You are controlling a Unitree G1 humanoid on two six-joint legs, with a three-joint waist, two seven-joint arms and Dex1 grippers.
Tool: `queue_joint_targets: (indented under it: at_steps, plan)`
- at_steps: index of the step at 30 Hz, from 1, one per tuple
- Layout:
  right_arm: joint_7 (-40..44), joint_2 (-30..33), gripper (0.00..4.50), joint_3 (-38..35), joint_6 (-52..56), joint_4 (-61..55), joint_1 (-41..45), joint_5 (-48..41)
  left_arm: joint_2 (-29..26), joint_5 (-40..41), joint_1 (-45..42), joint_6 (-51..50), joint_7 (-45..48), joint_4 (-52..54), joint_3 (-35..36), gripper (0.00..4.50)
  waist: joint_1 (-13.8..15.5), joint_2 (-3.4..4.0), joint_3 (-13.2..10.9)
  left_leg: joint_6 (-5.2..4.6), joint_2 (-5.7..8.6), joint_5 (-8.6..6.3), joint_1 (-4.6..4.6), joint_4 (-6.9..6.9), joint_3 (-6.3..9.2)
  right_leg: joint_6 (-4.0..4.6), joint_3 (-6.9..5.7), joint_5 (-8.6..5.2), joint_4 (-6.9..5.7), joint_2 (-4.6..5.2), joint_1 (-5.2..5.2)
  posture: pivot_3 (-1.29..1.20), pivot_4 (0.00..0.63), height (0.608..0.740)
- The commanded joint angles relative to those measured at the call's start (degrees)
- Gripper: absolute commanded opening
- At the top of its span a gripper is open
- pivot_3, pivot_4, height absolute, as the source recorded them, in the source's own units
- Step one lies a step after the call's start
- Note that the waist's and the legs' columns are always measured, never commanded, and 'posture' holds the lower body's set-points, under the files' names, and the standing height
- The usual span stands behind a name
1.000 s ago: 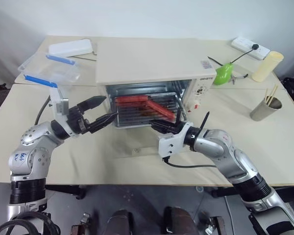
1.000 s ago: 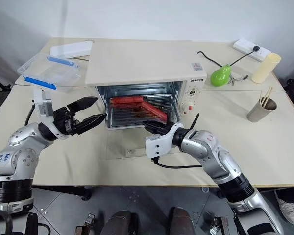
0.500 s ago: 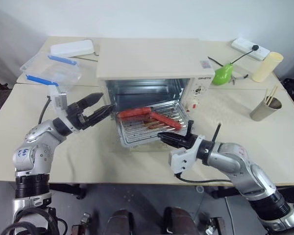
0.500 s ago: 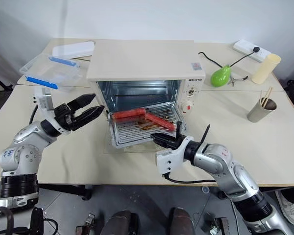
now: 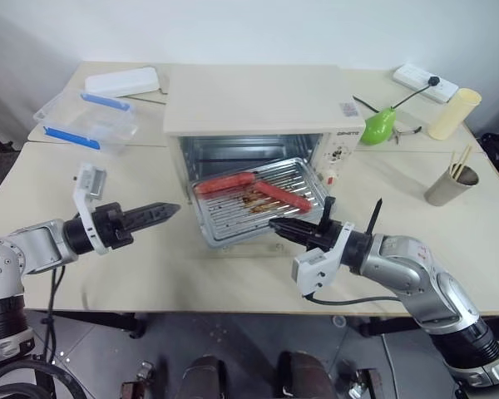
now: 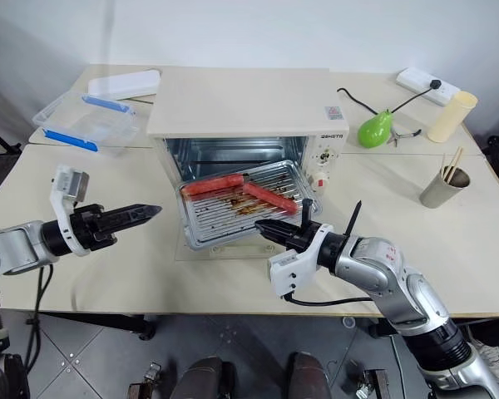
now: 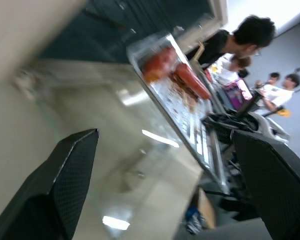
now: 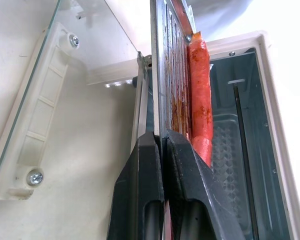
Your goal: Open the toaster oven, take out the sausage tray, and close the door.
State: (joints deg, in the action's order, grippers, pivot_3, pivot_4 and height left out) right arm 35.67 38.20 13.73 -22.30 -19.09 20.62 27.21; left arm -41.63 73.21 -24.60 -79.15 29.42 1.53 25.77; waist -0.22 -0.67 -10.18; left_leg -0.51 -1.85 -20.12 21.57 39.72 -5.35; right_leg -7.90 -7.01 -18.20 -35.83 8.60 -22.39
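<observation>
While the right hand (image 5: 276,224) pinches its rim, the greasy silver sausage tray (image 5: 233,218) carries two red sausages (image 5: 254,189).

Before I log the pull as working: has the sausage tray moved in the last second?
Yes. The sausage tray has come out of the toaster oven toward the robot, its front rim pinched in the right claw.

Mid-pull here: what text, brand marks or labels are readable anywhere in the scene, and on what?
Brand word on the toaster oven front, above the knobs: too small to read.
Sticker on the oven's top, right corner: print illegible.
Markings around the control knobs: illegible.
Nothing else carries readable text.
</observation>
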Motion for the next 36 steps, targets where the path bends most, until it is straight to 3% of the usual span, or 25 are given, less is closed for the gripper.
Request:
queue_joint_targets:
  at_steps: [1,3,6,13,19,25,30,36]
  plan:
    - [0.7,-0.4,0.01,0.5,-1.1,-0.1,2.3,-1.7,5.0,7.7,0.2,-0.4,-8.9,3.0,1.7,4.5,-0.1,-0.01,0.0,0.0,0.0,0.0,-0.05,0.0,-0.01,0.0,0.04,0.0,-0.01,0.01,0.02,0.0,0.15,0.74]
    - [1.1,-1.0,0.01,1.0,-0.7,-0.1,3.1,-2.1,9.5,14.0,1.6,1.9,-17.5,3.0,1.7,4.5,-0.1,-0.03,0.0,0.0,-0.01,0.0,-0.04,0.0,0.0,0.0,0.04,0.0,-0.02,-0.02,0.02,0.0,0.15,0.74]
    - [1.6,-1.2,0.0,1.2,-0.5,-0.1,3.3,-2.5,11.7,22.0,3.8,4.8,-26.3,4.4,-0.4,3.92,-0.1,-0.03,0.0,0.0,-0.04,0.0,-0.09,-0.03,0.01,0.0,0.17,0.0,-0.03,0.02,0.02,0.0,0.15,0.74]
    - [2.8,-1.1,0.0,1.2,-0.3,0.4,3.7,-3.4,10.5,38.3,8.8,14.4,-40.6,7.6,-6.9,1.74,-0.1,-0.03,0.0,0.0,-0.07,0.0,-0.12,-0.03,0.01,0.0,0.36,0.0,-0.02,0.01,0.04,0.0,0.15,0.74]
    - [3.9,-1.5,0.0,1.2,0.7,0.5,3.4,-5.6,16.1,39.8,11.4,18.4,-48.2,8.3,-7.6,0.01,0.1,-0.03,0.0,-0.01,0.04,0.0,-0.14,0.02,0.05,0.0,0.42,0.0,0.13,-0.03,0.18,0.0,0.15,0.74]
    - [5.0,-1.8,0.0,0.3,1.4,0.8,3.6,-7.8,19.3,39.8,11.3,14.5,-41.9,8.0,-5.7,0.01,0.1,-0.03,0.0,-0.01,0.08,0.0,-0.2,0.01,0.01,0.0,0.37,0.0,0.21,-0.12,0.27,0.0,0.15,0.74]
    - [6.6,-1.6,1.52,-2.5,2.1,1.5,3.1,-16.5,21.7,39.8,12.9,12.9,-44.6,6.7,-3.4,0.0,0.2,-0.04,0.0,-0.01,0.09,0.0,-0.34,0.01,0.09,0.0,0.33,0.0,0.38,-0.11,0.54,0.0,0.15,0.74]
    - [13.0,0.1,3.52,-5.8,6.1,1.2,-0.4,-32.7,17.0,39.8,17.2,9.4,-40.6,5.5,-0.2,0.0,0.1,-0.03,0.0,-0.01,0.07,0.0,-0.38,-0.02,0.11,0.0,0.32,0.0,0.42,-0.13,0.58,0.0,0.15,0.74]
